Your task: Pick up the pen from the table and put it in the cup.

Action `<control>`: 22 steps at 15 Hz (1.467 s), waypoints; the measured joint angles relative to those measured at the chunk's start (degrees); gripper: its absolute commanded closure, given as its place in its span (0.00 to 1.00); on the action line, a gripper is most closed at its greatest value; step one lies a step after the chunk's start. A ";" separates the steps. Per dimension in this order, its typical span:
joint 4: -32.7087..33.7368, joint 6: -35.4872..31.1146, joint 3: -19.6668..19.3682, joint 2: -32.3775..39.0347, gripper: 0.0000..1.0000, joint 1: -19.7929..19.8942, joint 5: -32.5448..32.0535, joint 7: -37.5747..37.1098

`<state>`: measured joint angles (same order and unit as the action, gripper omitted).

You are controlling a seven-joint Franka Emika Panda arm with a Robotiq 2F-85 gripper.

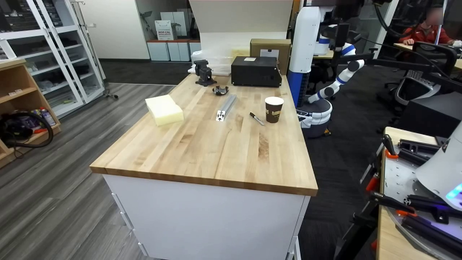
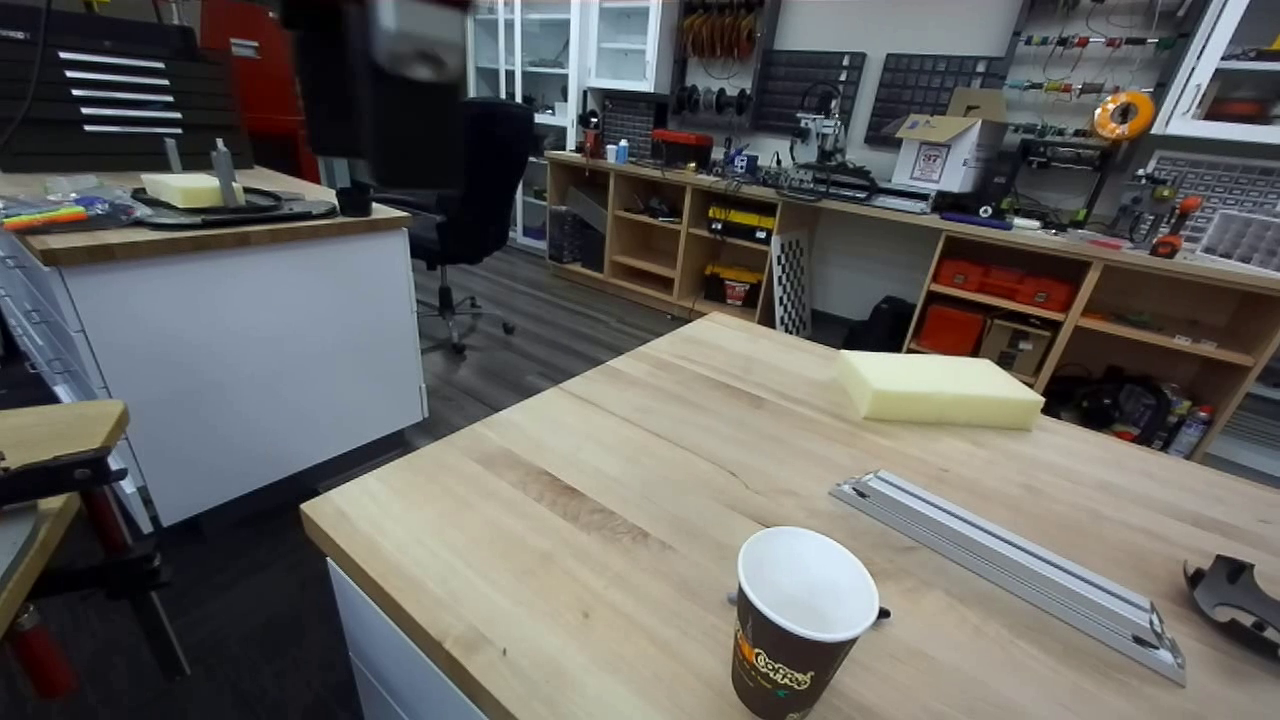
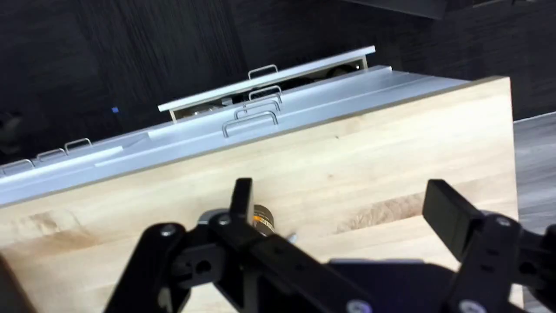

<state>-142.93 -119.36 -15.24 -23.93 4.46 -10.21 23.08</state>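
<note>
The cup [image 1: 273, 112] is a dark brown paper coffee cup with a white rim, upright on the wooden table near its edge. It also shows in an exterior view [image 2: 785, 672]. The pen [image 1: 256, 119] is a thin, dark and grey marker lying beside the cup. In an exterior view the cup hides most of it, and its dark end [image 2: 883, 613] sticks out. My gripper [image 3: 341, 187] is open and empty, high above the table. In the wrist view its left finger partly covers the cup [image 3: 263, 219], and only a grey end of the pen [image 3: 292, 238] shows.
A pale yellow foam block [image 1: 164, 110] and a silvery metal bar [image 1: 226, 106] lie on the table. A dark curved part [image 1: 220, 90], a black stand [image 1: 204, 73] and a black box [image 1: 255, 71] stand farther back. A drawer [image 3: 265, 80] is pulled out below the table edge.
</note>
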 measured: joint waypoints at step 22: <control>34.27 -12.38 11.75 51.09 0.00 0.81 27.40 12.64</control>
<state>-108.66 -131.74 -3.49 27.17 5.27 17.18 35.73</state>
